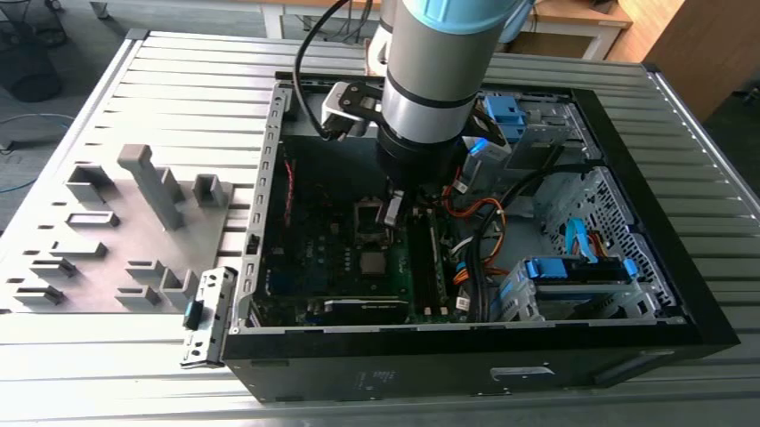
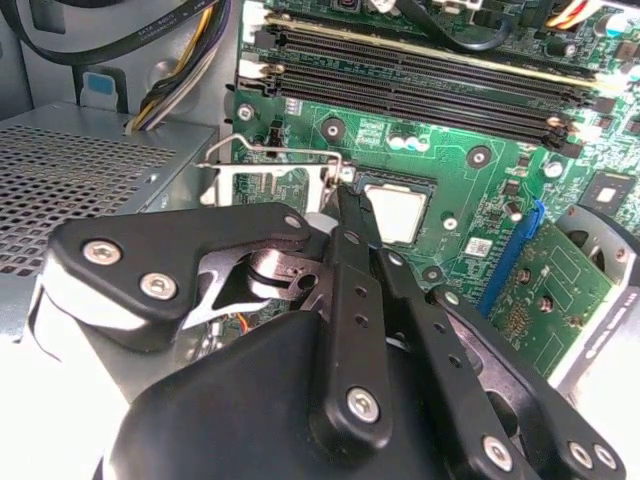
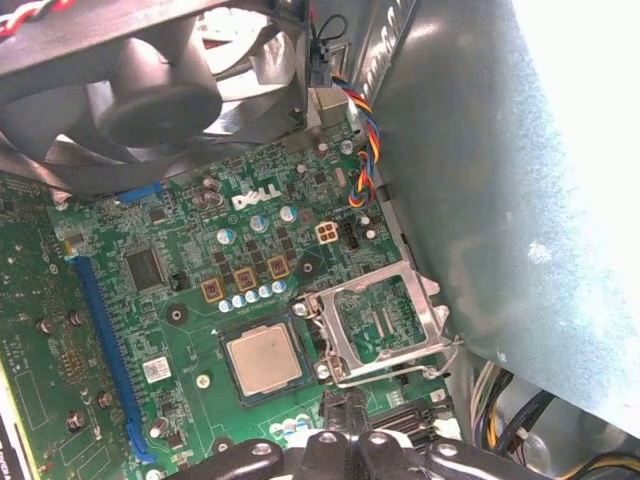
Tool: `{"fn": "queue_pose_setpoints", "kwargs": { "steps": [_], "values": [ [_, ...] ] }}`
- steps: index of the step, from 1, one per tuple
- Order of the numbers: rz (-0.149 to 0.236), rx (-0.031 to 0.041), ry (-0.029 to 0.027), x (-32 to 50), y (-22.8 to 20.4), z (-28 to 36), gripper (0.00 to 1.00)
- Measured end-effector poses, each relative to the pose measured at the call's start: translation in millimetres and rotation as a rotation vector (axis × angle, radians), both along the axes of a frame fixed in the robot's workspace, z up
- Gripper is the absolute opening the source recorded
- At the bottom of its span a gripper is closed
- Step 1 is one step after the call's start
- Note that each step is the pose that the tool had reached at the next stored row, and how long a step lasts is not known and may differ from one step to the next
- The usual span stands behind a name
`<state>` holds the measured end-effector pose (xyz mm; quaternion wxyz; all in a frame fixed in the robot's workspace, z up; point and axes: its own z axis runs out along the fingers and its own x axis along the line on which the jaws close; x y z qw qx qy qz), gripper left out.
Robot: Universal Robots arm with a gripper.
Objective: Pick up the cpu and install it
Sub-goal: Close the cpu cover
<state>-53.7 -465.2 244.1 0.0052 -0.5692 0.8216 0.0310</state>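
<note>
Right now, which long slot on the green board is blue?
The single slot lying crosswise to the memory slots; those run side by side and are black.

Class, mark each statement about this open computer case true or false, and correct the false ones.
1. The cpu lies in its socket on the motherboard. True.
2. The metal retention frame is closed over the cpu. False: it is swung open beside the socket, leaving the cpu's top bare.
3. The gripper hangs over the grey fixture plate outside the case. False: it is inside the case, above the motherboard and near the socket.
4. A cooling fan sits at one edge of the motherboard. True.
</note>
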Motion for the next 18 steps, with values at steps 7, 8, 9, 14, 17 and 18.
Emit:
{"fn": "queue_pose_setpoints", "kwargs": {
  "steps": [7,8,9,14,17,18],
  "values": [
    [0.000,0.0236,0.0000,0.0,0.0,0.0,0.11],
    [0.000,0.0237,0.0000,0.0,0.0,0.0,0.11],
    [0.000,0.0238,0.0000,0.0,0.0,0.0,0.11],
    [0.000,0.0244,0.0000,0.0,0.0,0.0,0.11],
    [0.000,0.0260,0.0000,0.6,-0.1,-0.7,0.11],
    [0.000,0.0267,-0.0001,1.7,0.0,-1.2,0.11]
  ]
}}
